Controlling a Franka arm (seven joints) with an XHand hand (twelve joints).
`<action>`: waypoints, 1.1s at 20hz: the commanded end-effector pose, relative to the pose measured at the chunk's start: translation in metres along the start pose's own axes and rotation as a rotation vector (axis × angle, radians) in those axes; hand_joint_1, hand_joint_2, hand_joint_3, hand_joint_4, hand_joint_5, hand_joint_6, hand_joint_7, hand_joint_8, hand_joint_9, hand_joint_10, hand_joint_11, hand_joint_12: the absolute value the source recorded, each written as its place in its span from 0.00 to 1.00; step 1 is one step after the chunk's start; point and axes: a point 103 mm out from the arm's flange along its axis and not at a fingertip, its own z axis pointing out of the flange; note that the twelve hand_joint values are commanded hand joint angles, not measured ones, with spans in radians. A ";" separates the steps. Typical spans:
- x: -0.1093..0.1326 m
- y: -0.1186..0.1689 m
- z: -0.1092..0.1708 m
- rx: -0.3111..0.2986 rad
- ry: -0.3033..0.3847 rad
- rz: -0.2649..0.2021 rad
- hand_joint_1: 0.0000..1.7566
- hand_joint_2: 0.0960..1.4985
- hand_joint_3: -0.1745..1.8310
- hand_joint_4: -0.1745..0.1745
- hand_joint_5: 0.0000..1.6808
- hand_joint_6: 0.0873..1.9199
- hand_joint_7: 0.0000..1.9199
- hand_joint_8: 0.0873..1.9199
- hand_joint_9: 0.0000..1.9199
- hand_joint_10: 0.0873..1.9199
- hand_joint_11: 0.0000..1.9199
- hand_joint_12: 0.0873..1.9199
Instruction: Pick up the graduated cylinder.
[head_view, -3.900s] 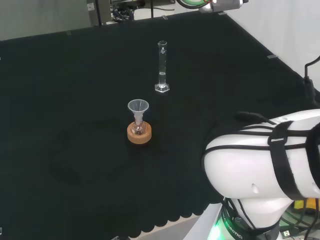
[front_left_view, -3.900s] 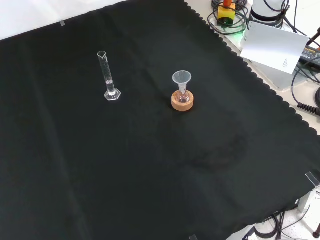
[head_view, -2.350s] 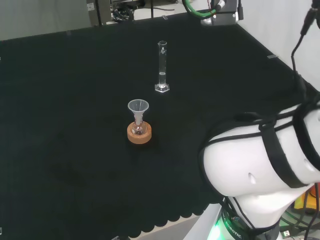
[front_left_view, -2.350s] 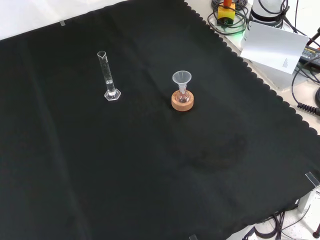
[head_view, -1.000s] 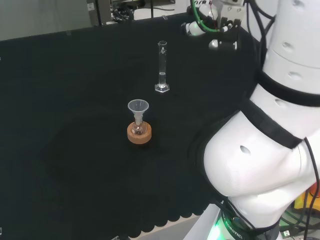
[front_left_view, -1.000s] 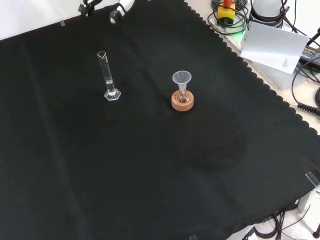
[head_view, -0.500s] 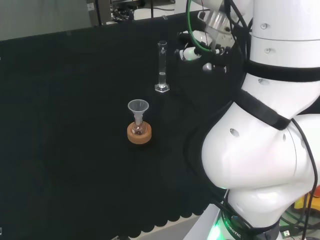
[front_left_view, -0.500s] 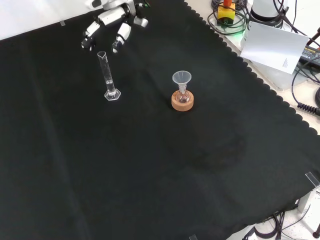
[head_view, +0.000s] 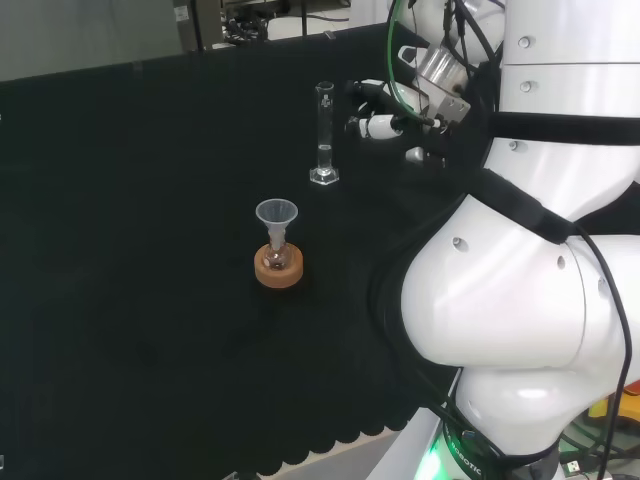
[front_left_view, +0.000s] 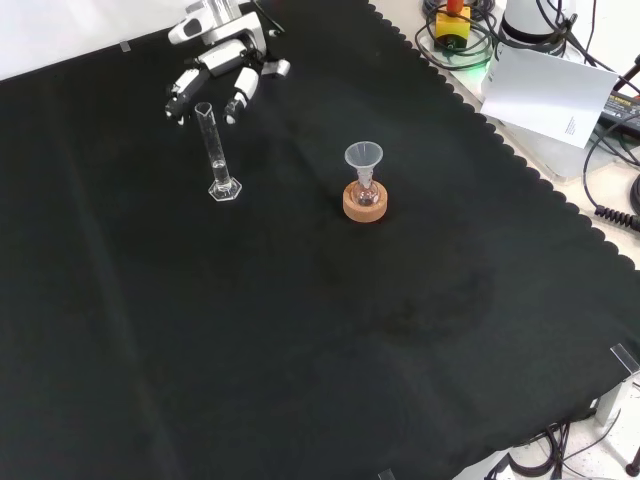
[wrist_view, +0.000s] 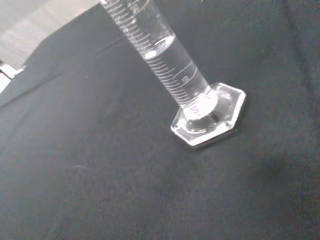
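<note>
Graduated cylinder upright on the bench, the hand close beside its top.

The graduated cylinder (front_left_view: 216, 150) stands on its hexagonal foot on the black-clothed bench (front_left_view: 300, 330), holding a little clear liquid in the wrist view. The fingers (front_left_view: 243, 92) of the hand (front_left_view: 215, 60) are spread and relaxed, their tips to one side of the cylinder, apart from it and holding nothing. Well away from the fingers, a funnel (front_left_view: 363, 160) sits in a small flask on a cork ring (front_left_view: 364, 203).
</note>
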 end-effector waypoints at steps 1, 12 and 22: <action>0.000 0.016 0.021 -0.028 0.114 -0.102 0.48 0.67 0.00 0.39 0.23 0.00 0.15 0.30 0.28 0.28 0.17 0.68; 0.004 0.029 0.039 -0.033 0.254 -0.202 0.51 0.66 0.00 0.40 0.26 0.00 0.18 0.29 0.29 0.27 0.18 0.67; 0.011 0.039 0.049 -0.064 0.354 -0.266 0.54 0.65 0.00 0.42 0.31 0.00 0.23 0.28 0.33 0.25 0.20 0.66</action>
